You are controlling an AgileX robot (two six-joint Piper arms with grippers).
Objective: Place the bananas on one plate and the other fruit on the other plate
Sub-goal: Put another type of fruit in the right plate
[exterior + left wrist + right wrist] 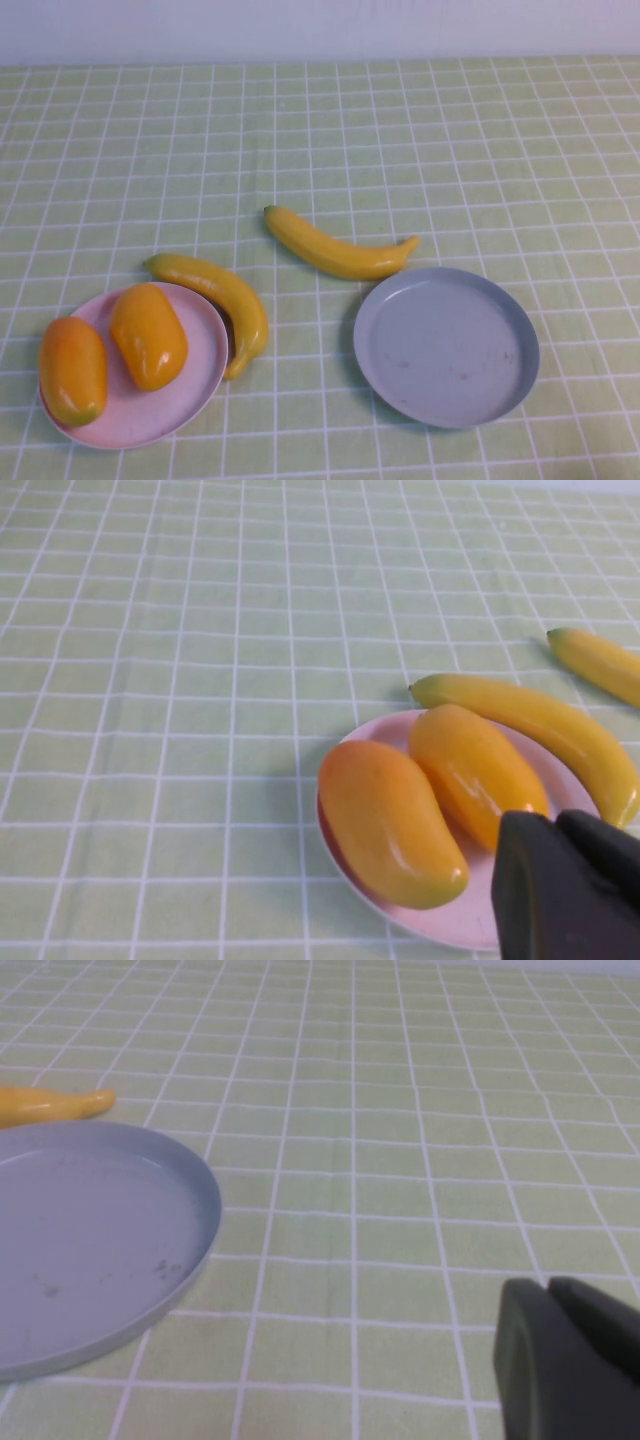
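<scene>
Bananas lie on the cloth: one (218, 300) touches the pink plate's (180, 405) rim, the other (338, 252) sits just beyond the grey plate (445, 345), which is bare. Both mangoes (148, 335) (72, 370) already rest on pink. Next, I judge, grip a banana across its thick middle and lift clear before crossing to grey. Left gripper (565, 880) hovers over the pink plate's near edge, right gripper (565, 1345) beside the grey plate; both fingers appear together, holding nothing.
</scene>
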